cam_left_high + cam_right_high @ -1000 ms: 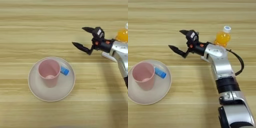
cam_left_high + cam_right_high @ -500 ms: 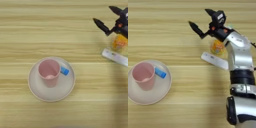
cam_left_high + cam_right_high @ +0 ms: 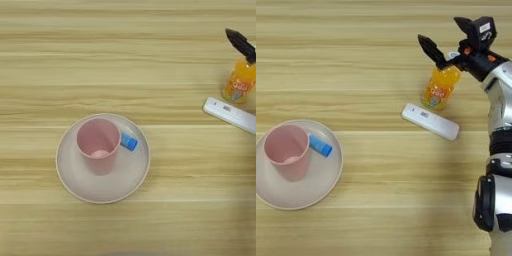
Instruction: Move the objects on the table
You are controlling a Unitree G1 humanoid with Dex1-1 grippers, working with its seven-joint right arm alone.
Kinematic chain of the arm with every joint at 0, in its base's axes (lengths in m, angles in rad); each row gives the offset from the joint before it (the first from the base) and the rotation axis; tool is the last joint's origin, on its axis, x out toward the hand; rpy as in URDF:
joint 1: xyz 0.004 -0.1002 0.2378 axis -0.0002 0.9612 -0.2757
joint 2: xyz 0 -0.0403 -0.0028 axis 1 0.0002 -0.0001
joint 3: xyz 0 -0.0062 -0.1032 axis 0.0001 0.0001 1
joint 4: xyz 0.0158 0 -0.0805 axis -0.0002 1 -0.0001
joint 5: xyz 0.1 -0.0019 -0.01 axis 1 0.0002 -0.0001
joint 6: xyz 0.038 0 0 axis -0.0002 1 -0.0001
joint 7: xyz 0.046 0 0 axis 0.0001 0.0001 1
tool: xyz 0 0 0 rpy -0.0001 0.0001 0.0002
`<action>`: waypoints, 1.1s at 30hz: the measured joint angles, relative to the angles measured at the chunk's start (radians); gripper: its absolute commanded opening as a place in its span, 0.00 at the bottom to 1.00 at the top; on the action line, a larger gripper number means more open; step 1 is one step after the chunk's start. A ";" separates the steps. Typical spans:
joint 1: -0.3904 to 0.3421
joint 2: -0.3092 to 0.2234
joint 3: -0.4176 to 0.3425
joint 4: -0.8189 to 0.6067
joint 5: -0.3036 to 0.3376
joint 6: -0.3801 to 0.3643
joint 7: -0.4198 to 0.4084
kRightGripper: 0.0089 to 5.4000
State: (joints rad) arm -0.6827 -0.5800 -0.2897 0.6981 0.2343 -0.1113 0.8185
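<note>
The table (image 3: 371, 210) is a light wood-grain surface with horizontal plank stripes. The right arm (image 3: 501, 125) enters from the bottom right and reaches up toward the far right part of the table.

The tool (image 3: 448, 42) is positioned at the top of the orange-juice bottle (image 3: 440, 87). Its two black fingers (image 3: 431, 49) are spread apart, one to the left of the bottle top and one further back to the right. The bottle top sits in the gap between them; the white cap is largely hidden by the tool. The fingers are not seen pressing on the bottle.

The orange-juice bottle stands upright on the table. Just in front of it lies the flat white device (image 3: 430, 121), set at a slant, its near end pointing to the right.

The round plate (image 3: 75, 187) lies well apart from the bottle, on the left near part of the table. The pink cup (image 3: 97, 145) stands upright on the plate, left of centre, mouth up. The blue tube (image 3: 129, 141) lies on the plate, just beside the cup on its right; the cup hides one end of it.
</note>
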 measured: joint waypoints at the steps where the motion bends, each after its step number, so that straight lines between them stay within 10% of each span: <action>1: -0.004 -0.002 0.000 0.025 -0.001 -0.009 0.001 1.00; 26: -0.119 -0.035 0.035 0.507 -0.127 -0.119 -0.092 1.00; 33: -0.131 -0.037 0.040 0.557 -0.147 -0.109 -0.137 0.81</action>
State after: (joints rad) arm -0.8133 -0.6171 -0.2492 1.2552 0.0870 -0.2206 0.6819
